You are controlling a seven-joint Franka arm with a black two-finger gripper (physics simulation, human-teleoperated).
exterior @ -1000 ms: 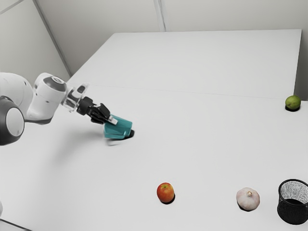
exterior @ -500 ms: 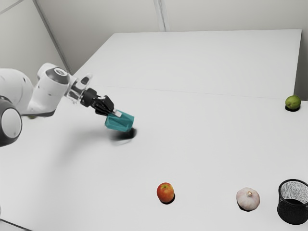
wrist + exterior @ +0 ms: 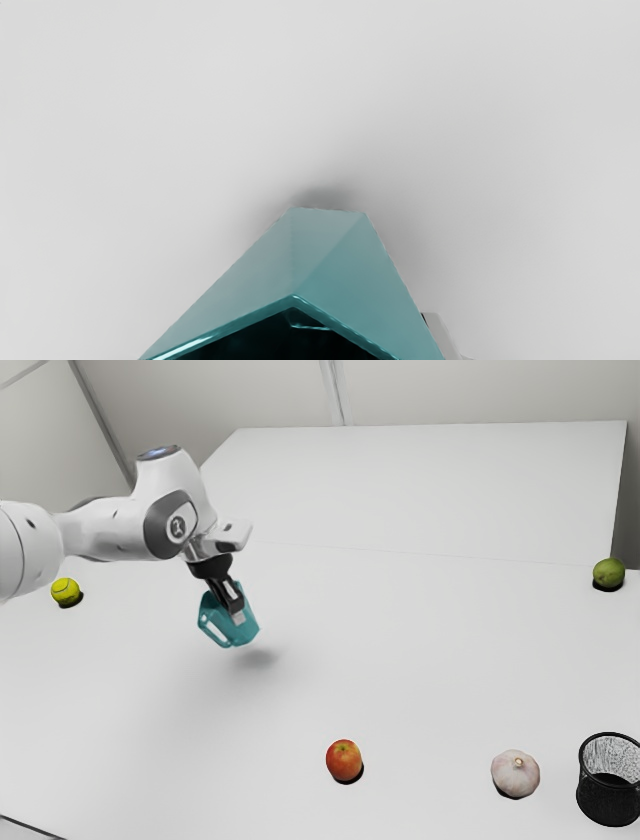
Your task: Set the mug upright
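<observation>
Toward the exterior view's left is the ball (image 3: 66, 592). Next along, my tool (image 3: 235, 614) grips the mug (image 3: 320, 270) in the air above the surface (image 3: 420, 650), so grasp and lift are done. Its mouth faces up toward me, yet it leans; I judge levelling, setting it base-down and letting go remain, well apart from the apple (image 3: 344, 759).

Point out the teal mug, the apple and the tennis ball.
Teal mug (image 3: 350, 280): wrist view, outer wall.
Apple (image 3: 344, 763): exterior view, middle of its skin.
Tennis ball (image 3: 66, 593): exterior view, middle of its surface.
</observation>
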